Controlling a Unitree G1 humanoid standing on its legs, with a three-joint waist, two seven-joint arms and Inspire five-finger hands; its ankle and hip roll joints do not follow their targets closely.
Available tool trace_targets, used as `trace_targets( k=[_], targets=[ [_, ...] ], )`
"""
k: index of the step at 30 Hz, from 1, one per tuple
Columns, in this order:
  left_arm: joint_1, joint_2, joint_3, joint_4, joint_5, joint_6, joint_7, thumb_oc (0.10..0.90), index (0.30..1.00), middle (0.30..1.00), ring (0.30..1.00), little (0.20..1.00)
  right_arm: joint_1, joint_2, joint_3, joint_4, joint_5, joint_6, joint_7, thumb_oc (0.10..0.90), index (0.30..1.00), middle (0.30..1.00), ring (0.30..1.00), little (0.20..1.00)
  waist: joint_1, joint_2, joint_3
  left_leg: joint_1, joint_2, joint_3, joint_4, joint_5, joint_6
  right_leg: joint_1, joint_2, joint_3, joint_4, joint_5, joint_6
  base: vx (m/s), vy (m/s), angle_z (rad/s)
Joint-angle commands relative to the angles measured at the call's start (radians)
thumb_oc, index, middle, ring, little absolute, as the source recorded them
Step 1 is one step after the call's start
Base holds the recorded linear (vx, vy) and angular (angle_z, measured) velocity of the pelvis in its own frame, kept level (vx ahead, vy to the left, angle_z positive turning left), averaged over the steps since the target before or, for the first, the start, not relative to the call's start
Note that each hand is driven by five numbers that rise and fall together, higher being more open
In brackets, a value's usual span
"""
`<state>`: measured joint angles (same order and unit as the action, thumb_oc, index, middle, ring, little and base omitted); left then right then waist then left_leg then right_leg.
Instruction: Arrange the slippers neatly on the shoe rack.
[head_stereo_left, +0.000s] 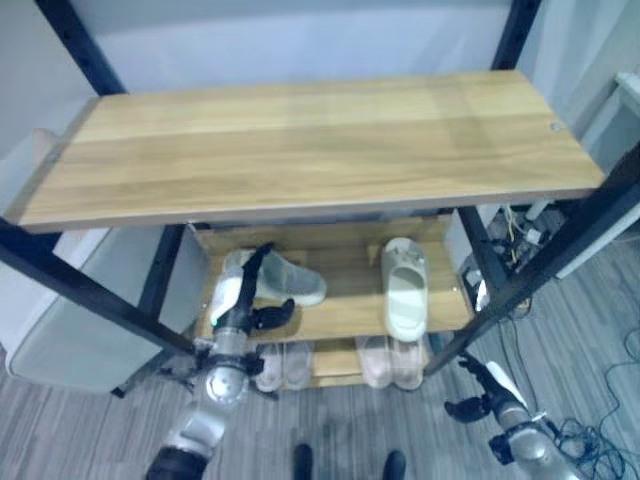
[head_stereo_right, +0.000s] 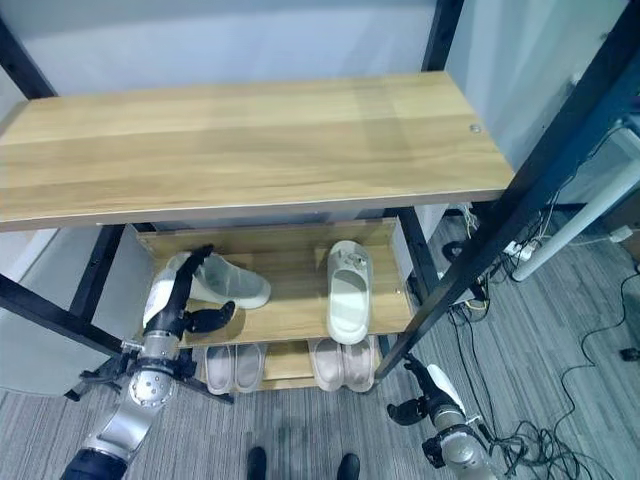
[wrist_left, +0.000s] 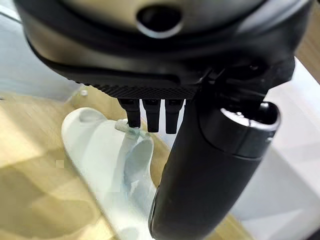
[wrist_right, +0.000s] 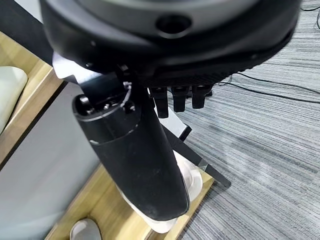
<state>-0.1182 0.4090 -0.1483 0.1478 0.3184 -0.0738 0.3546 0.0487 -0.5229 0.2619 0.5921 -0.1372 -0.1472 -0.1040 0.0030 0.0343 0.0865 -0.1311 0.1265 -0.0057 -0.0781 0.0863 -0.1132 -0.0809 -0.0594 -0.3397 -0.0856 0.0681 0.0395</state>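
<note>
Two pale slippers lie on the rack's middle shelf (head_stereo_left: 352, 300). The left slipper (head_stereo_left: 295, 282) sits askew, its toe turned to the left. The right slipper (head_stereo_left: 405, 290) lies straight, front to back. My left hand (head_stereo_left: 237, 300) is at the shelf's left front, open, with straight fingers reaching the askew slipper's (wrist_left: 107, 160) toe end and the thumb out towards it. My right hand (head_stereo_left: 490, 395) hangs open low by the rack's right front post, over the floor and holding nothing.
A wide wooden top shelf (head_stereo_left: 300, 140) overhangs the middle shelf. Two pairs of slippers (head_stereo_left: 285, 365) (head_stereo_left: 392, 362) rest on the lowest shelf. Black posts (head_stereo_left: 520, 275) frame the rack. Cables (head_stereo_left: 520, 225) lie on the floor at the right; a grey box (head_stereo_left: 70, 320) stands at the left.
</note>
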Motion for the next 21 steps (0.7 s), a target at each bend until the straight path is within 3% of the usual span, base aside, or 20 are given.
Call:
trace_targets(
  k=[1, 21],
  targets=[
    [-0.140, 0.032, 0.068, -0.018, -0.020, -0.041, 0.090, 0.800, 0.900, 0.900, 0.900, 0.900, -0.031, 0.009, 0.073, -0.105, -0.021, -0.080, 0.043, 0.800, 0.900, 0.900, 0.900, 0.900, 0.000, -0.047, -0.026, 0.015, -0.001, 0.118, -0.009, -0.039, 0.008, -0.003, -0.060, 0.053, -0.002, -0.054, 0.108, 0.02, 0.009, -0.04],
    [-0.283, 0.086, 0.102, 0.137, 0.101, 0.078, 0.164, 0.800, 0.900, 0.900, 0.900, 0.900, -0.032, -0.037, 0.072, -0.170, -0.014, -0.090, 0.078, 0.800, 0.900, 0.900, 0.900, 0.900, -0.032, -0.058, -0.006, -0.019, 0.010, 0.136, -0.009, -0.035, 0.002, -0.053, -0.055, 0.071, -0.002, -0.044, 0.107, 0.00, 0.000, -0.02]
  ],
)
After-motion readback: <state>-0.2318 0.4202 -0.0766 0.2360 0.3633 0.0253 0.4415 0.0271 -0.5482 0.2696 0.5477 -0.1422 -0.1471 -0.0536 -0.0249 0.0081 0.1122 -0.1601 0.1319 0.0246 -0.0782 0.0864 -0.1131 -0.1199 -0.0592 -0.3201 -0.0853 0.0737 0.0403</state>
